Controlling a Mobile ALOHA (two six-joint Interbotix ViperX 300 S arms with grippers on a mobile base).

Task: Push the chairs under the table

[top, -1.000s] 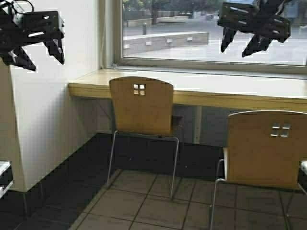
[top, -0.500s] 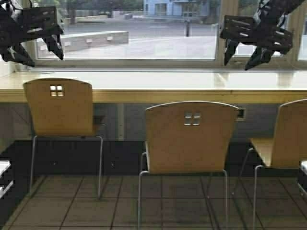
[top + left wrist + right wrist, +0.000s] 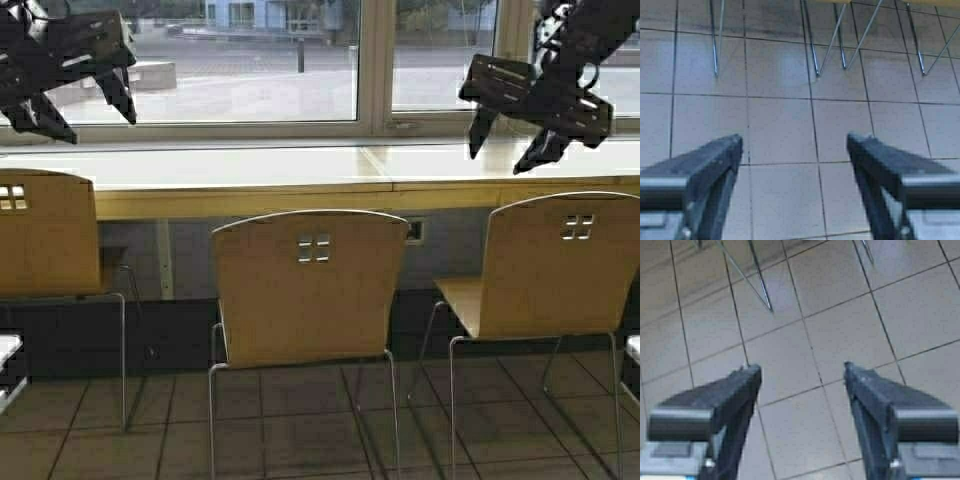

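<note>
High view: three plywood chairs face the long counter (image 3: 300,170) that runs under the window (image 3: 250,60). The middle chair (image 3: 305,285) sits at centre frame, backrest toward the camera and pulled clear of the counter's yellowish front edge. The right chair (image 3: 560,265) is angled, its seat showing, also standing out from the counter. The left chair (image 3: 45,235) is cut by the left edge of the frame. Only the left one looks tucked in, so the pushing seems not yet finished.

The left gripper (image 3: 75,110) hangs at upper left and the right gripper (image 3: 510,145) at upper right, both raised well above the backrests, probably held high to keep clear while the base lines up. Both have their fingers spread wide and hold nothing.

The wrist views show what the high view lacks: tiled floor (image 3: 780,125) straight below and thin chrome chair legs (image 3: 812,45), confirming nothing lies between the fingers.
</note>
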